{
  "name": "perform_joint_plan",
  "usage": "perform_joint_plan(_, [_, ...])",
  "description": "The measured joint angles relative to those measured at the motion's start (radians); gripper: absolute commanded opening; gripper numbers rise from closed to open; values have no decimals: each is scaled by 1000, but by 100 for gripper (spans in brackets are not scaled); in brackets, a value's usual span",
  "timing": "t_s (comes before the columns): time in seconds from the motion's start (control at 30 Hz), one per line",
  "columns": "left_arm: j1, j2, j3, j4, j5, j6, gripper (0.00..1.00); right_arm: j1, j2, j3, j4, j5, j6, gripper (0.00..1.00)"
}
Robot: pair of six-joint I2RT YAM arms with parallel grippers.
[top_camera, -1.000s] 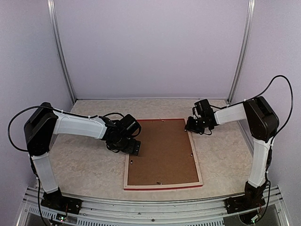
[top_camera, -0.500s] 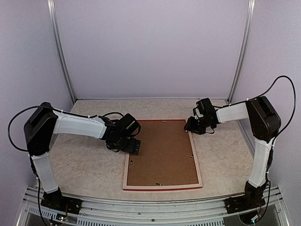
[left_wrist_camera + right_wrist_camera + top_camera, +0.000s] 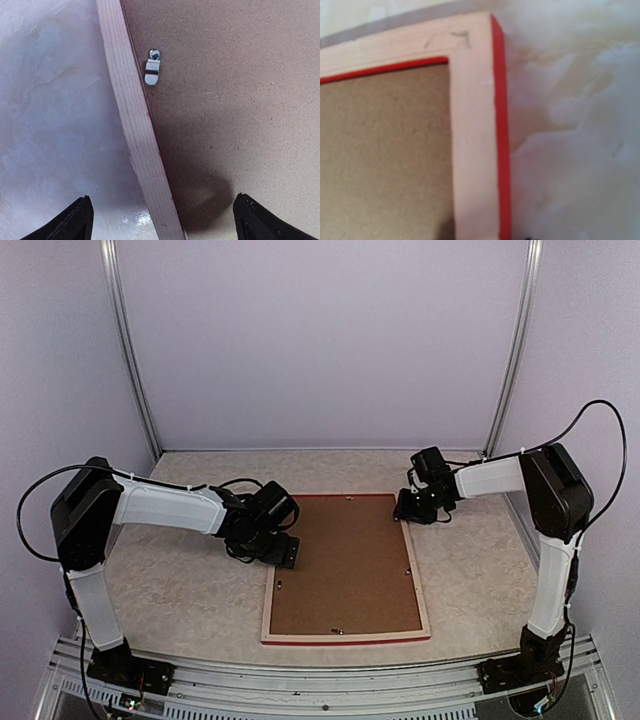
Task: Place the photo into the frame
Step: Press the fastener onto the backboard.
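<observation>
1. Frame [image 3: 345, 636]: you will find it face down in the middle of the marbled table [image 3: 180, 590], between the 2 arms. Its pale wood back is up and its red outer edge shows.
2. Brown backing board [image 3: 345, 565]: it lies flat inside the frame's back.
3. Metal turn clip [image 3: 152, 67]: it sits on the backing board, just beside the frame's left rail.
4. Left gripper [image 3: 283, 552]: it is over the far half of the left rail. Its 2 fingertips [image 3: 77, 222] are spread wide, 1 above the table and 1 above the board. The rail runs between them, and they pinch nothing.
5. Right gripper [image 3: 408, 508]: it is at the frame's far right corner. Your right wrist view shows only that corner, which has a faint pencil mark [image 3: 447, 40]. These fingers are partly open.
</observation>
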Motion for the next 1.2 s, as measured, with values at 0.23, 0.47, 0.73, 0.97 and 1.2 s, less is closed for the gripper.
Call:
perform_joint_plan(0.23, [0, 0, 0, 1, 2, 0, 96, 11, 9, 15, -8, 35, -11, 27])
perform_joint_plan(0.47, [0, 0, 0, 1, 2, 0, 96, 12, 9, 14, -10, 43, -3, 23])
perform_joint_plan(0.73, [0, 0, -1, 2, 2, 0, 96, 12, 4, -2, 12, 44, 40, 18])
perform_joint_plan(0.97, [0, -2, -16, 6, 2, 0, 96, 5, -22, -80, 122, 26, 106, 14])
perform_joint_plan(1.2, [0, -5, -24, 15, 2, 0, 96, -6, -31, -123, 192, -26, 162, 14])
